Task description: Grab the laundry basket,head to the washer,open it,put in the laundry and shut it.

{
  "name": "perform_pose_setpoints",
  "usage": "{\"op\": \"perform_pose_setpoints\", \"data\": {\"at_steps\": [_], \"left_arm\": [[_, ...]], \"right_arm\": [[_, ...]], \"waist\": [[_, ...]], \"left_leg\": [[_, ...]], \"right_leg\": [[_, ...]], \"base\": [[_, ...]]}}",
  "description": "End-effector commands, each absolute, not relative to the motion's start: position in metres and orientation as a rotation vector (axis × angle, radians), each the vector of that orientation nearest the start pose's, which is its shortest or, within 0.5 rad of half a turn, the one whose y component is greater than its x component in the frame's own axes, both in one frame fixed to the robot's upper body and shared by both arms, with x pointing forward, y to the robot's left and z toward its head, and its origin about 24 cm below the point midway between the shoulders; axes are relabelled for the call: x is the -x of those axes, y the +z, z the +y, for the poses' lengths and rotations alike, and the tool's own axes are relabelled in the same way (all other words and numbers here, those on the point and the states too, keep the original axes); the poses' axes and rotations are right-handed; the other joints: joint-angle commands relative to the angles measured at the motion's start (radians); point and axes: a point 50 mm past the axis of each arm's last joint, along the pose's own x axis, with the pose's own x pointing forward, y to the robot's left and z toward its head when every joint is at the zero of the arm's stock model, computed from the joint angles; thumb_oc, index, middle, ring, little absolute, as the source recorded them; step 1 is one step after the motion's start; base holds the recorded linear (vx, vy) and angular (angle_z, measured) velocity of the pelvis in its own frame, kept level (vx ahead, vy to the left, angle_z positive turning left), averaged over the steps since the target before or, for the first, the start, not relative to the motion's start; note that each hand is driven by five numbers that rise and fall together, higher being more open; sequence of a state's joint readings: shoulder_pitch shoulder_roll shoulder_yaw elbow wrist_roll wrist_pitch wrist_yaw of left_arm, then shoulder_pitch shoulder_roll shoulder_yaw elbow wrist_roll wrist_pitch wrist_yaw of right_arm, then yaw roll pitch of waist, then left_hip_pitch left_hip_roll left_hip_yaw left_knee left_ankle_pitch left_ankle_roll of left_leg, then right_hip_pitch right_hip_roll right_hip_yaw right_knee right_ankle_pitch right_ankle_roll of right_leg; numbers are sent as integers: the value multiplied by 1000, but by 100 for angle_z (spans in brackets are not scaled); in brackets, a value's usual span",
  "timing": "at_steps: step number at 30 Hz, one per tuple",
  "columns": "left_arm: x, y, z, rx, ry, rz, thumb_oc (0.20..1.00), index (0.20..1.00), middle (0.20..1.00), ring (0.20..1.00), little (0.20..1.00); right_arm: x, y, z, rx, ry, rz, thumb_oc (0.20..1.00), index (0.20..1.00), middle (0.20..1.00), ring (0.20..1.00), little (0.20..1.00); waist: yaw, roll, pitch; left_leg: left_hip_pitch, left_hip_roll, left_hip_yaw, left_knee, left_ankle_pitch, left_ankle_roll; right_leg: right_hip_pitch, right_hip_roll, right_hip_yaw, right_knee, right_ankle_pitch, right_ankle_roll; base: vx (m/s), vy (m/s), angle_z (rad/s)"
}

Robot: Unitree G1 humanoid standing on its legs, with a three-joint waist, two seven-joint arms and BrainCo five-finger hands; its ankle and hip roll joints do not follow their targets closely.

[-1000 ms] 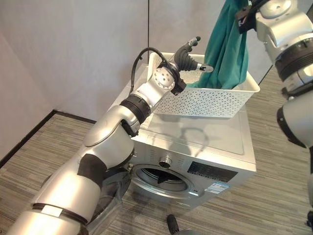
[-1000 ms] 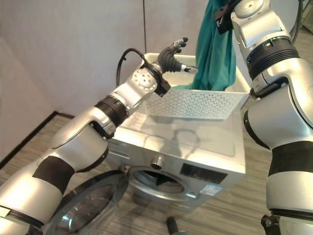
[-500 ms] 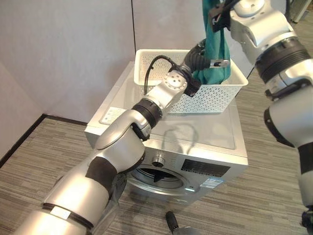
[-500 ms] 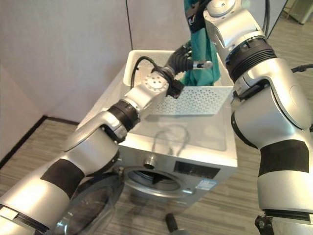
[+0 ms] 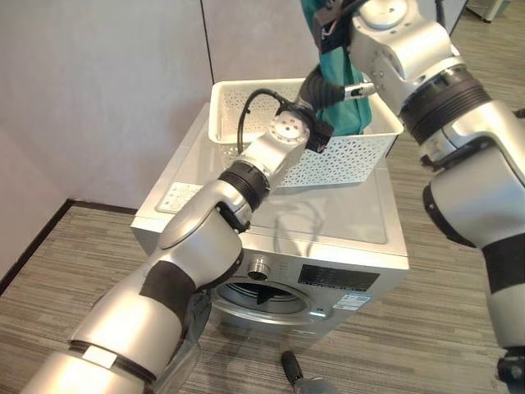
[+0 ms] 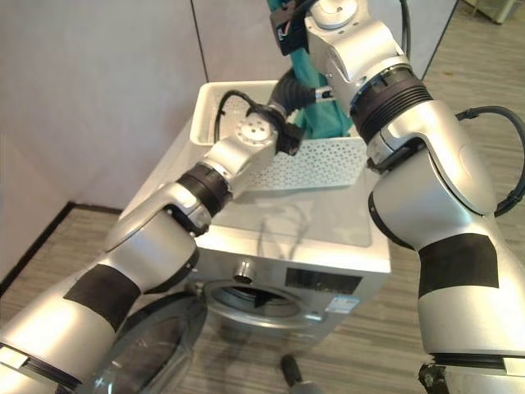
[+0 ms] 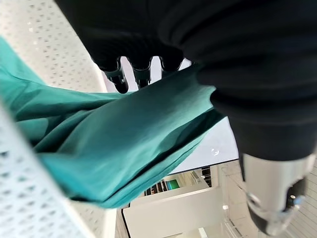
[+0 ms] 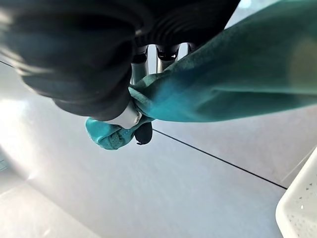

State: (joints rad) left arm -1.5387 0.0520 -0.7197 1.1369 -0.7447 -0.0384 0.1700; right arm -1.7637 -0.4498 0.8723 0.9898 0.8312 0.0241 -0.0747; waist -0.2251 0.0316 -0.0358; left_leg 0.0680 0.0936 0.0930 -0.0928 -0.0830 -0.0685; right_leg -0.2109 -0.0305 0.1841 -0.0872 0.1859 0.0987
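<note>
Both robot hands meet the teal cloth above the basket: right robot hand pinches it aloft, left robot hand reaches in, grip unclear.

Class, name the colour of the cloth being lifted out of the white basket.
Teal green cloth, plain with no pattern; the left wrist view shows it best.

Your left arm reaches far forward and up, its left hand raised with the fingers bent and the thumb apart. Your right arm is lifted high, and the right hand has its fingers curled tight.
</note>
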Motion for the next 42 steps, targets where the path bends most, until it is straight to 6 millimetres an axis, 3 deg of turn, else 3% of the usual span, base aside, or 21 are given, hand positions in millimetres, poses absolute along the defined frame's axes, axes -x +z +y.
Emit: {"op": "perform_pose_setpoints", "data": {"at_steps": [1,6,12,17,22,23,24,25,32,34,35,37,38,39,42], "left_arm": [[-394,346,-7,-212,-333,-459,200,200,200,200,200],[-399,339,0,-230,-329,-435,200,200,200,200,200],[-396,353,5,-412,-276,-537,200,200,200,200,200],[-397,357,13,-424,-232,-561,200,200,200,200,200],[-396,373,29,-456,-127,-644,200,200,200,200,200],[-395,376,32,-447,-112,-659,200,200,200,200,200],[-395,376,32,-447,-112,-658,200,200,200,200,200],[-394,386,44,-456,-57,-695,200,200,200,200,200],[-384,409,71,-397,44,-816,200,200,200,200,200],[-376,427,92,-376,101,-883,200,200,200,200,200],[-376,426,92,-377,99,-882,200,200,200,200,200],[-369,441,112,-369,157,-928,200,200,200,200,200],[-362,451,130,-352,211,-957,200,200,200,200,200],[-363,450,128,-355,206,-955,200,200,200,200,200],[-354,466,153,-353,279,-979,200,200,200,200,200]], "right_arm": [[-360,467,-63,239,229,-738,200,200,200,200,200],[-363,462,-67,228,230,-723,200,200,200,200,200],[-367,455,-72,243,231,-713,200,200,200,200,200],[-371,449,-78,250,216,-701,200,200,200,200,200],[-367,448,-83,222,221,-755,200,200,200,200,200],[-364,450,-82,206,227,-779,915,915,915,915,915],[-364,450,-82,206,227,-779,915,915,915,915,915],[-357,453,-85,184,225,-845,1000,1000,1000,1000,1000],[-331,447,-103,144,204,-1037,1000,1000,1000,1000,1000],[-321,436,-121,188,189,-1090,1000,1000,1000,1000,1000],[-321,435,-121,188,187,-1088,1000,1000,1000,1000,1000],[-318,423,-142,233,141,-1094,1000,1000,1000,1000,1000],[-312,410,-162,279,97,-1101,1000,1000,1000,1000,1000],[-312,408,-164,277,91,-1098,1000,1000,1000,1000,1000],[-303,378,-200,337,0,-1065,1000,1000,1000,1000,1000]], "waist": [[-13,0,2],[-25,6,8],[-32,9,15],[-35,12,19],[-39,15,29],[-41,17,31],[-41,17,31],[-46,23,35],[-60,47,47],[-69,60,53],[-68,58,52],[-74,67,53],[-80,77,55],[-77,73,52],[-83,83,48]], "left_leg": [[120,18,-21,6,57,-34],[118,19,-21,6,71,-38],[117,17,-18,6,76,-40],[117,16,-15,6,79,-41],[116,13,-13,6,71,-37],[117,12,-12,6,69,-37],[117,12,-12,6,69,-37],[119,10,-7,6,59,-34],[128,2,0,6,18,-20],[130,-3,7,6,-3,-14],[131,-3,7,6,-4,-14],[133,-5,12,6,-16,-10],[134,-7,14,6,-27,-7],[134,-7,14,6,-27,-7],[137,-8,13,6,-44,-1]], "right_leg": [[78,-53,-68,0,-54,101],[77,-54,-72,0,-50,99],[73,-56,-73,0,-43,100],[71,-56,-72,0,-42,101],[69,-59,-70,0,-40,101],[68,-59,-69,2,-41,101],[68,-59,-69,2,-41,101],[66,-60,-67,3,-44,101],[64,-64,-58,10,-56,99],[60,-67,-54,13,-58,100],[60,-66,-54,13,-58,100],[57,-68,-52,12,-60,101],[56,-69,-49,12,-61,102],[56,-69,-50,12,-62,102],[59,-73,-53,13,-67,102]], "base": [[0,0,0],[0,0,0],[0,0,0],[0,0,0],[0,0,0],[0,0,0],[0,0,0],[0,0,0],[0,0,0],[0,0,0],[18,31,-1],[11,18,-3],[16,24,-3],[0,0,0],[12,3,0]]}}
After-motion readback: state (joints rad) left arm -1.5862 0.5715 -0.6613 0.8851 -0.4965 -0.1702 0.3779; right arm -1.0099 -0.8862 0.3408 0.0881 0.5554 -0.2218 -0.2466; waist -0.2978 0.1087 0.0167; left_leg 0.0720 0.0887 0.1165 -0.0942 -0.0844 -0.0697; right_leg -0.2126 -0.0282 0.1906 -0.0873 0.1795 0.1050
